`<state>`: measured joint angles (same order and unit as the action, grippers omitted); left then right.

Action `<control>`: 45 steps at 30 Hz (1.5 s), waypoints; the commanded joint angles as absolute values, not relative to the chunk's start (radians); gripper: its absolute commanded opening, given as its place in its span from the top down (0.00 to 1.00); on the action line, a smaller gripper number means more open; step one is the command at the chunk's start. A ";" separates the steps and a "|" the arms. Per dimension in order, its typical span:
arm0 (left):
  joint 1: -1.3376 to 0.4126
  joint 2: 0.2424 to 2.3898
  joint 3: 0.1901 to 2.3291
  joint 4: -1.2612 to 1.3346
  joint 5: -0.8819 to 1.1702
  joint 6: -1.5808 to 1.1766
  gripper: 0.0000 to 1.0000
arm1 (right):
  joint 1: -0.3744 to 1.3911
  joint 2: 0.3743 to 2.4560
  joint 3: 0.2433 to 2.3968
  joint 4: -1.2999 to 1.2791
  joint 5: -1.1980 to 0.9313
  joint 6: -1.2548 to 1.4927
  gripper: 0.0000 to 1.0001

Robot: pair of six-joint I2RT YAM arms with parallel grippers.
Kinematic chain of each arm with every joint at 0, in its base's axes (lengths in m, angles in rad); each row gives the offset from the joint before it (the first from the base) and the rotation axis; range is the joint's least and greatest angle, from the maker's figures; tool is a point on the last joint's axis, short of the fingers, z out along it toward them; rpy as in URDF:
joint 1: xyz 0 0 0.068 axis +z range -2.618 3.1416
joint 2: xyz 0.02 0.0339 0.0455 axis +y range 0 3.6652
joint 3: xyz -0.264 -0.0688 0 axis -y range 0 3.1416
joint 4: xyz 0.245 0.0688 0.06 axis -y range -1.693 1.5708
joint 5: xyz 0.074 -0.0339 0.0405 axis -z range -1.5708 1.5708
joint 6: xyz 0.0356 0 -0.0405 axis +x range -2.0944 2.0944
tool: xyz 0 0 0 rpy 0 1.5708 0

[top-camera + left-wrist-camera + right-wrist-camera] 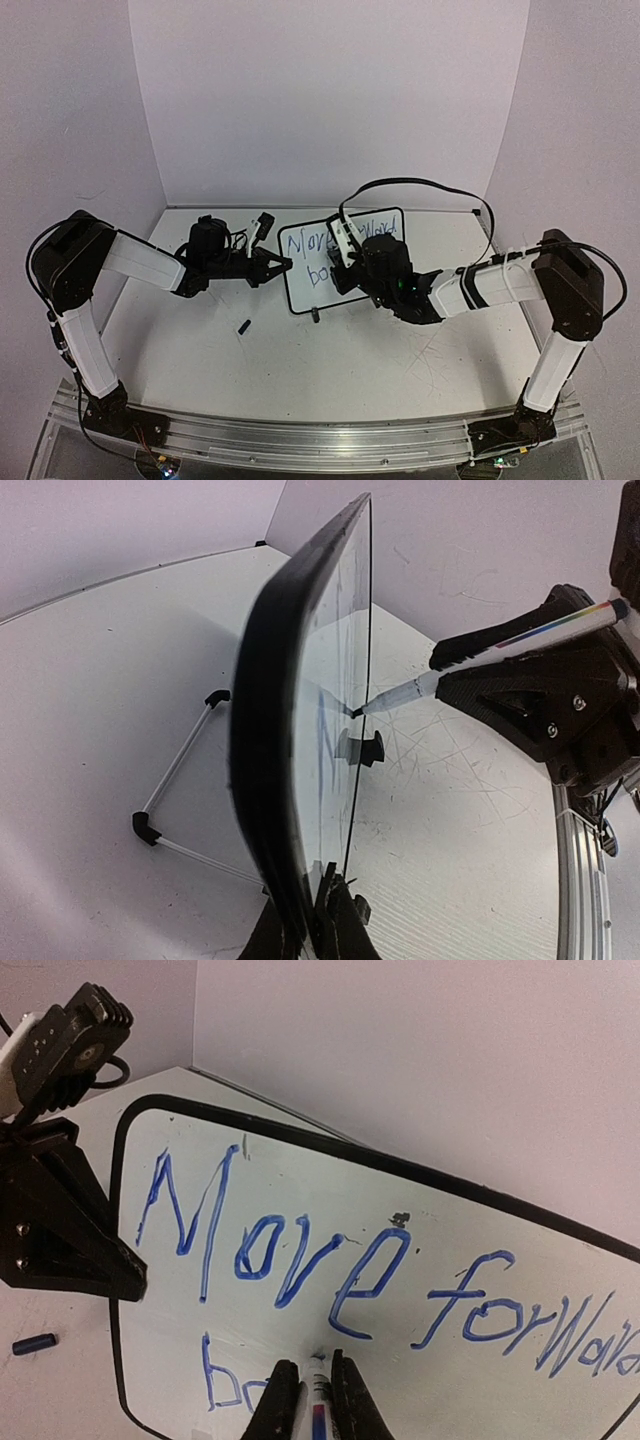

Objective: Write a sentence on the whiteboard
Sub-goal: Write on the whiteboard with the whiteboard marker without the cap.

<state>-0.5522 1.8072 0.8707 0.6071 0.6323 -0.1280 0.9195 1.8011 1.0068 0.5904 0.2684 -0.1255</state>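
The whiteboard [330, 255] stands upright on the table, black-framed, on its wire stand [180, 780]. In the right wrist view the whiteboard [440, 1250] reads "Move forWar" in blue [330, 1260], with "bo" [225, 1380] below it. My left gripper [270, 266] is shut on the board's left edge; in the left wrist view its jaws pinch the whiteboard [300, 680] edge-on [318, 920]. My right gripper [312, 1400] is shut on a white marker [318, 1400], whose tip touches the board right of "bo". The marker [500, 650] also shows in the left wrist view.
A small dark marker cap [243, 326] lies on the tabletop in front of the board, also in the right wrist view [35, 1343]. The scuffed white table [330, 370] is walled by pale panels at the back and sides. A black cable [420, 185] arcs over the right arm.
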 commanded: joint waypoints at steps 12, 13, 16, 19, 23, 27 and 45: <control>-0.534 1.820 0.886 0.523 0.440 -0.037 1.00 | 0.921 1.814 0.924 0.601 0.275 -0.034 1.00; -0.535 1.820 0.885 0.523 0.440 -0.036 1.00 | 0.922 1.813 0.921 0.599 0.277 -0.032 1.00; -0.534 1.819 0.886 0.523 0.440 -0.036 1.00 | 0.921 1.803 0.919 0.597 0.298 -0.035 1.00; -0.535 1.822 0.887 0.523 0.439 -0.036 1.00 | 0.920 1.774 0.921 0.596 0.312 -0.046 1.00; -0.535 1.821 0.885 0.522 0.439 -0.035 1.00 | 0.920 1.691 0.903 0.603 0.252 -0.031 1.00; -0.535 1.821 0.887 0.521 0.440 -0.036 1.00 | 0.902 1.703 0.907 0.588 0.267 -0.008 1.00; -0.535 1.816 0.885 0.520 0.442 -0.035 1.00 | 0.893 1.780 0.959 0.567 0.350 -0.015 1.00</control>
<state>-0.5541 1.8072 0.8707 0.6075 0.6327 -0.1265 0.8925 1.7562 0.9100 0.5583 0.3176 -0.0212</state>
